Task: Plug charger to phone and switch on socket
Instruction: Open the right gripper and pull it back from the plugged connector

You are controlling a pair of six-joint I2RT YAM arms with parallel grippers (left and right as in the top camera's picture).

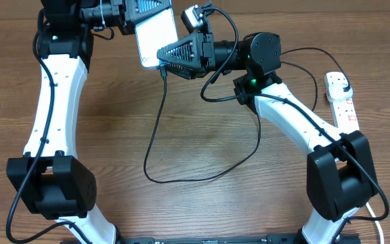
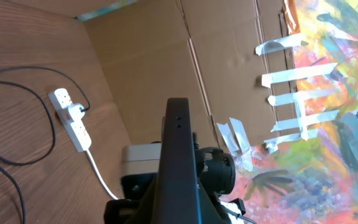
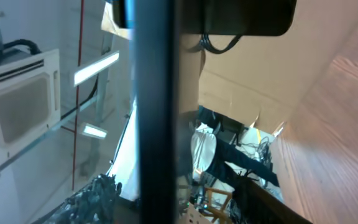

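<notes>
My left gripper (image 1: 135, 20) is shut on the phone (image 1: 158, 35) and holds it above the table at the far middle, its screen washed out pale. The phone shows edge-on as a dark bar in the left wrist view (image 2: 178, 162) and in the right wrist view (image 3: 154, 112). My right gripper (image 1: 164, 57) is partly open at the phone's lower edge, where the charger's connector tip (image 1: 162, 68) meets it. The black charger cable (image 1: 181, 178) hangs down, loops over the table and runs to the white socket (image 1: 340, 98) at the right, where its white plug sits. The socket also shows in the left wrist view (image 2: 71, 119).
The socket's white cord (image 2: 101, 177) runs toward the front right. A cardboard wall (image 2: 185, 68) stands behind the table. The arm bases (image 1: 53, 186) stand at the front left and front right.
</notes>
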